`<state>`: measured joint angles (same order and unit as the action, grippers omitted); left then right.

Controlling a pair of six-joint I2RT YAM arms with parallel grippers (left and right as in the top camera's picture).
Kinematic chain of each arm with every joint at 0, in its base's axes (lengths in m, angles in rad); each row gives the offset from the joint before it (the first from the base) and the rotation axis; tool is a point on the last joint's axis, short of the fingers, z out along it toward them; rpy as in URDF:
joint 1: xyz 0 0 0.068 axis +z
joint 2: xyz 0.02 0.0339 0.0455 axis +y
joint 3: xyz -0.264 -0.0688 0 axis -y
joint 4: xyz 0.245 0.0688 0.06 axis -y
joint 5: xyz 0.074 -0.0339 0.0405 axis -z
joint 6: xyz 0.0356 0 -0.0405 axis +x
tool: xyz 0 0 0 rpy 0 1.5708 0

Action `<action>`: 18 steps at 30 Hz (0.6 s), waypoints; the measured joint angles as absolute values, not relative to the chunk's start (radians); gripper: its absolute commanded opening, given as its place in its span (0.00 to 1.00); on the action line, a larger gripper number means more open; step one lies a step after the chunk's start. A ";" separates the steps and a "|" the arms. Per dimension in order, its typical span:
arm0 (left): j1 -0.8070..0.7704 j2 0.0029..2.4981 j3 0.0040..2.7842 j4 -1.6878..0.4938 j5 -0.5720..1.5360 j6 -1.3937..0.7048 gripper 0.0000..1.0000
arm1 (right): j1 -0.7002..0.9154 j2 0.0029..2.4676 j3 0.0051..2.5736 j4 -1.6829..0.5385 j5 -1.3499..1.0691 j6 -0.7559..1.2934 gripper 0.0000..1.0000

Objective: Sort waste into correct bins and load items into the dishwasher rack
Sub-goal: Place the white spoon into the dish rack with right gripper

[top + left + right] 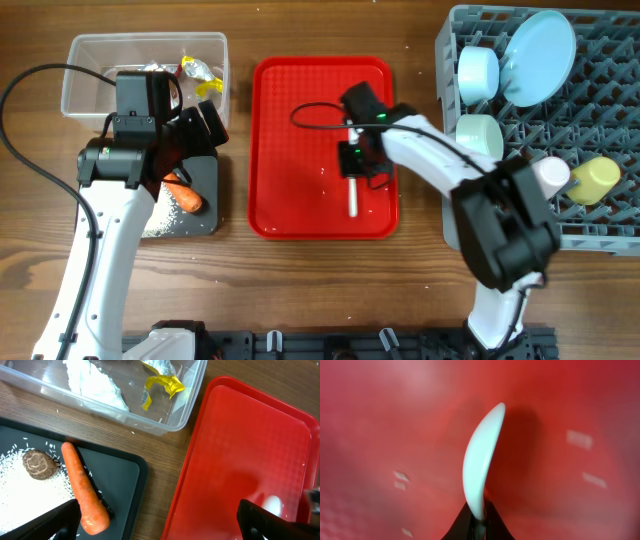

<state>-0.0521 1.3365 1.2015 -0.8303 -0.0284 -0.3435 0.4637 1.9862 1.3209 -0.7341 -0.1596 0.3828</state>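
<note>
From above, I see a wooden table (300, 290) whose brown grain fills the whole picture, and a black rail (350, 345) runs at its bottom edge. In the middle lies the flat red tray (290, 200). On the right stands the grey dishwasher rack (600, 225). It carries the pale blue plate (540, 55), an upper bowl (478, 72), a lower bowl (480, 135), the pink cup (550, 175) and the yellow cup (597, 180). On the left, the clear tub (80, 100) is at the far side and the black bin (208, 170) is just beside it, nearer to me. The left gripper (203, 122) hangs over the border of these two. The right gripper (355, 165) is down on the tray, at the middle of the white spoon (353, 200).

In the left wrist view, my two fingers (55, 520) stand wide apart with nothing between them. Under them I see bare wood and the tray's rim. The tub holds the white tissue (95, 382) and a yellow wrapper (160, 385). In the bin lie the carrot (85, 495), the brown lump (39, 464) and the rice grains (20, 477) around the lump.

In the right wrist view, the red surface is blurred and close. The black fingertips (457, 532) are pressed together on the middle of the spoon, which stands on its edge. I cannot tell if it touches the tray.
</note>
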 measured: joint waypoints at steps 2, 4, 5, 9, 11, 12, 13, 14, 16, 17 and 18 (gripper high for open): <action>-0.052 1.336 1.201 -0.830 -0.028 -0.344 1.00 | 0.400 1.891 1.311 -0.760 -0.152 0.382 0.04; -0.052 1.336 1.201 -0.830 -0.028 -0.344 1.00 | 0.315 1.726 1.311 -0.780 -0.144 0.387 0.04; -0.052 1.336 1.201 -0.831 -0.028 -0.344 1.00 | 0.264 1.631 1.311 -0.786 -0.142 0.392 0.04; -0.052 1.336 1.201 -0.830 -0.028 -0.344 1.00 | 0.019 1.417 1.311 -0.812 -0.082 0.442 0.04; -0.052 1.336 1.201 -0.830 -0.028 -0.344 1.00 | -0.132 1.388 1.312 -0.812 -0.037 0.461 0.04; -0.052 1.336 1.201 -0.830 -0.029 -0.344 1.00 | -0.197 1.391 1.311 -0.810 -0.015 0.476 0.04; -0.052 1.336 1.201 -0.830 -0.029 -0.344 1.00 | -0.249 1.399 1.311 -0.803 -0.002 0.488 0.04; -0.052 1.337 1.201 -0.830 -0.028 -0.344 1.00 | -0.305 1.413 1.311 -0.785 0.013 0.506 0.04; -0.052 1.336 1.201 -0.830 -0.029 -0.344 1.00 | -0.398 1.460 1.311 -0.727 0.035 0.554 0.04; -0.052 1.337 1.201 -0.831 -0.029 -0.344 1.00 | -0.424 1.486 1.311 -0.700 0.036 0.579 0.04; -0.052 1.336 1.201 -0.830 -0.028 -0.344 1.00 | -0.451 1.524 1.311 -0.671 0.040 0.612 0.04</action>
<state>-0.0521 1.3365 1.2015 -0.8303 -0.0284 -0.3435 -0.4515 1.5242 1.3113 -0.6712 0.0399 0.6121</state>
